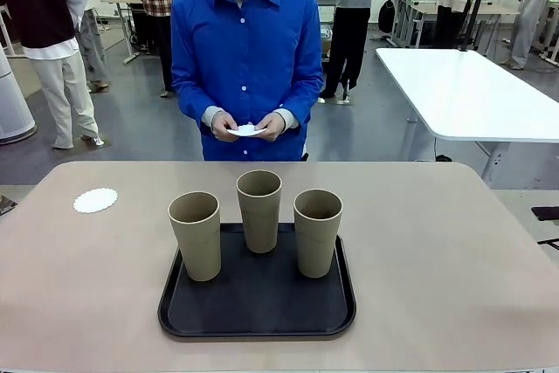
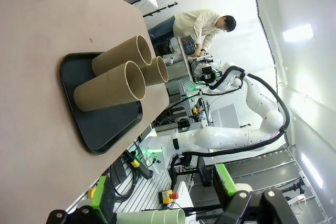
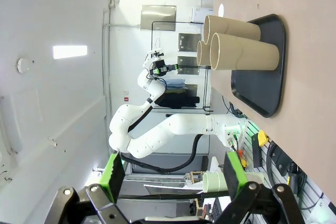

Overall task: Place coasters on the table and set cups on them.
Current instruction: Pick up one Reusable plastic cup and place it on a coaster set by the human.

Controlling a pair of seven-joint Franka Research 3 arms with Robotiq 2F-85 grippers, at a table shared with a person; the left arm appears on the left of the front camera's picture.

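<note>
Front camera across the table; sideways wrist cameras, tray in both.

We log three tall tan-brown tumblers, upright and empty, on a black tray. The left cup and right cup stand forward, the middle cup farther back, close but apart. One lacy white coaster lies flat at the far left of the beige-pink surface. More white paper rests in the person's hands.

Three cups upright on tray, mid table; one coaster left of tray; others, seemingly, in person's hands.
</note>
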